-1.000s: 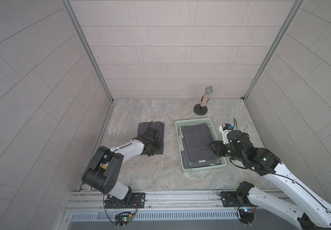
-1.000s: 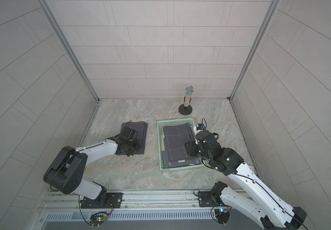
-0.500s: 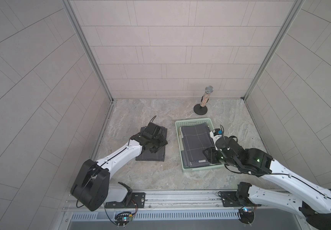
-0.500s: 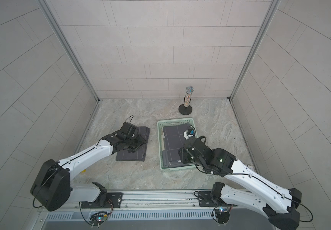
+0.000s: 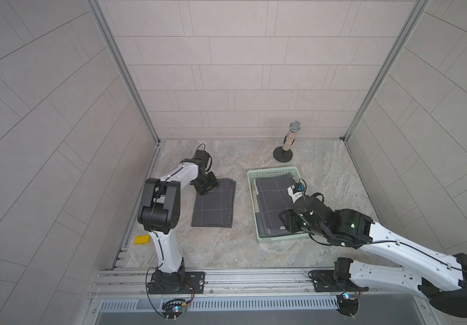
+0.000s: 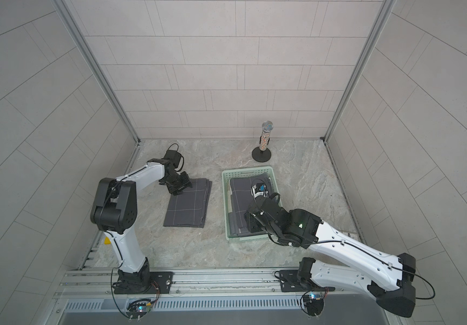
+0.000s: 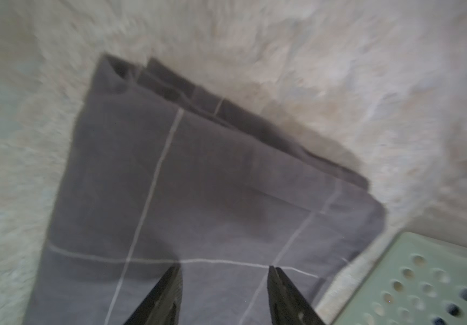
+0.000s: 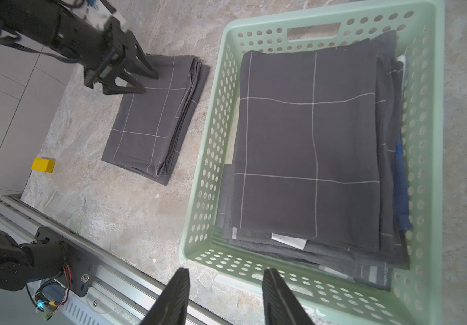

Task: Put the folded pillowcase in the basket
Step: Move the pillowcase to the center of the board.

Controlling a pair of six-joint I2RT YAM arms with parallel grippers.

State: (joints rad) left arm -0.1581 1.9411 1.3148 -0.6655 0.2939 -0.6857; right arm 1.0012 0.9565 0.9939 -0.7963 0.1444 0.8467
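The folded pillowcase (image 5: 214, 206) (image 6: 188, 204), dark grey with thin white lines, lies flat on the stone table to the left of the basket (image 5: 273, 171) (image 6: 247, 170). My left gripper (image 5: 207, 187) (image 7: 223, 270) hovers over the pillowcase's far left corner, open, with nothing between its fingers. The mint-green basket (image 8: 215, 118) holds a stack of similar dark folded cloths (image 8: 308, 140). My right gripper (image 8: 226, 271) is open above the basket's near end and holds nothing. In the left wrist view the pillowcase (image 7: 198, 183) fills the middle and a basket corner (image 7: 423, 281) shows beside it.
A microphone on a round black stand (image 5: 290, 140) stands at the back, behind the basket. A small yellow block (image 5: 141, 239) lies by the left wall. The metal rail (image 5: 254, 278) runs along the front edge. Tiled walls close off three sides.
My left arm has lowered its elbow and its jaws have widened over the pillowcase. My right gripper has moved slightly further in over the basket's stack.
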